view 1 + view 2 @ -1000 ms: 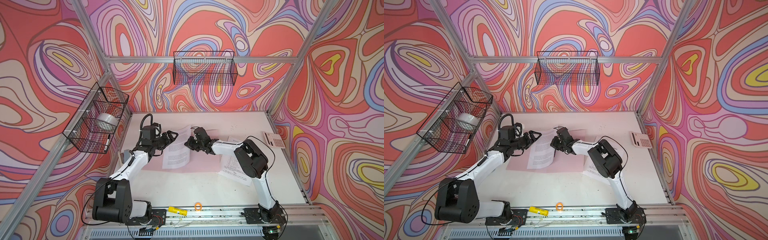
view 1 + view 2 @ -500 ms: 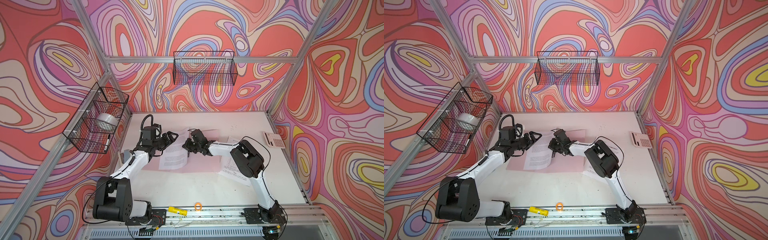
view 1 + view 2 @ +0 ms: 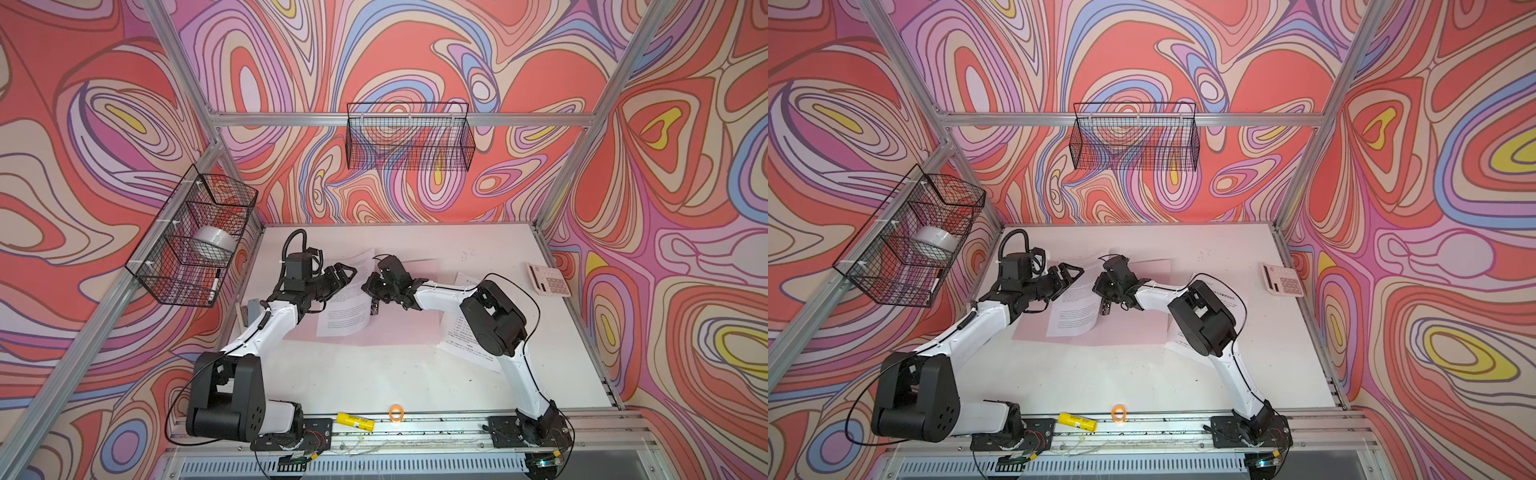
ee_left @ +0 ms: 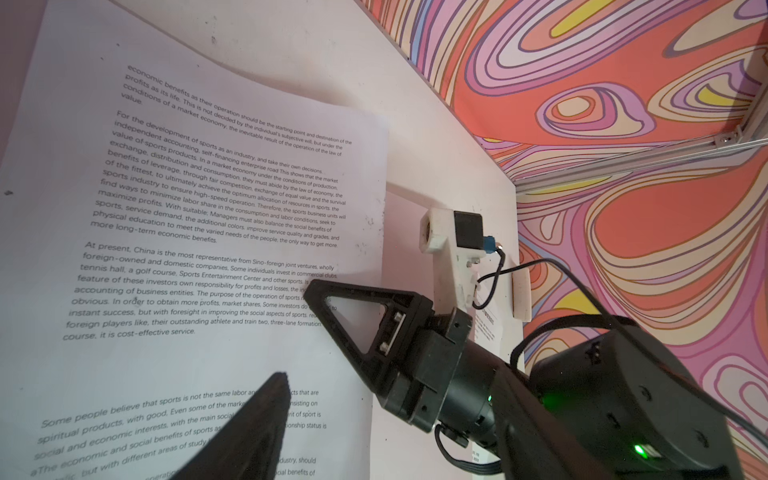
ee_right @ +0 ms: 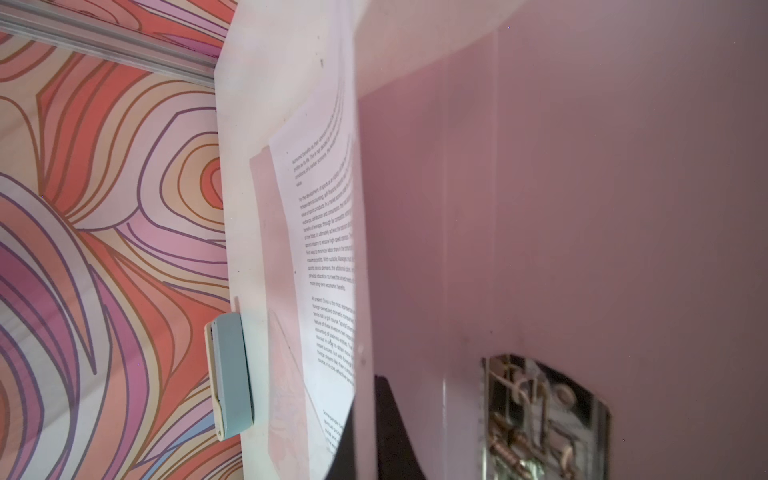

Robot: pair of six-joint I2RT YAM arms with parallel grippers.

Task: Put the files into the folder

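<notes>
White tabletop (image 3: 395, 382) carries the opened folder (image 3: 399, 326), a printed sheet (image 3: 345, 316) on its left half (second sheet (image 3: 453, 338) at its right edge). Near its spine the right gripper (image 3: 369, 287) pinches the printed sheet's lifted edge; the left gripper (image 3: 347, 275) hovers, fingers spread, empty.

Folder (image 3: 399, 328) pale pink; files (image 3: 345, 316) white (black text); walls (image 3: 415, 62) swirled coral, lilac, yellow; basket (image 3: 409, 166) black.
</notes>
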